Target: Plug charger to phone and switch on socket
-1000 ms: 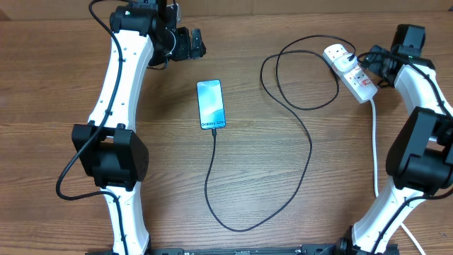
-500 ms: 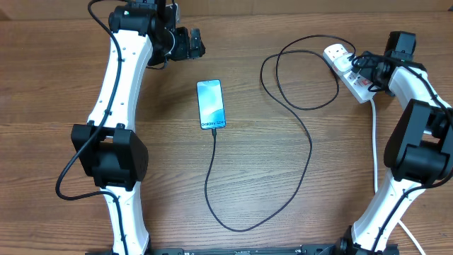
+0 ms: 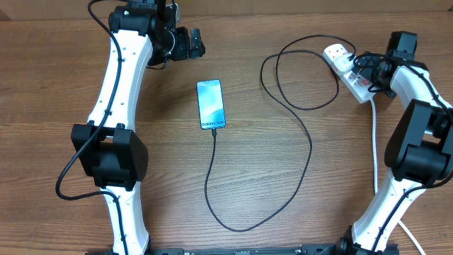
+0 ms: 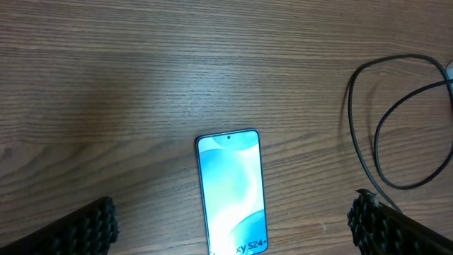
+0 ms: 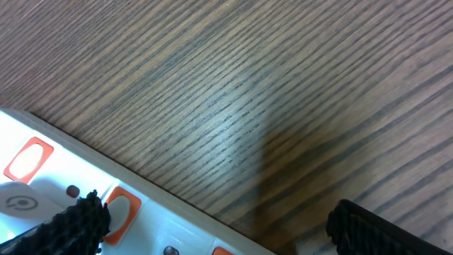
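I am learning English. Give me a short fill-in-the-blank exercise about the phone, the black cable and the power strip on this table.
The phone lies with its screen facing ____.
The charger cable is ____ in colour.
The fingers near the socket belong to the ____ arm.
Missing words: up; black; right.

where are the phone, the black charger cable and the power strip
slim rectangular smartphone with light blue screen (image 3: 211, 104): overhead view, screen centre
long thin black charger cable (image 3: 311, 149): overhead view, its right-hand curve
white oblong power strip with red switches (image 3: 348, 73): overhead view, white body
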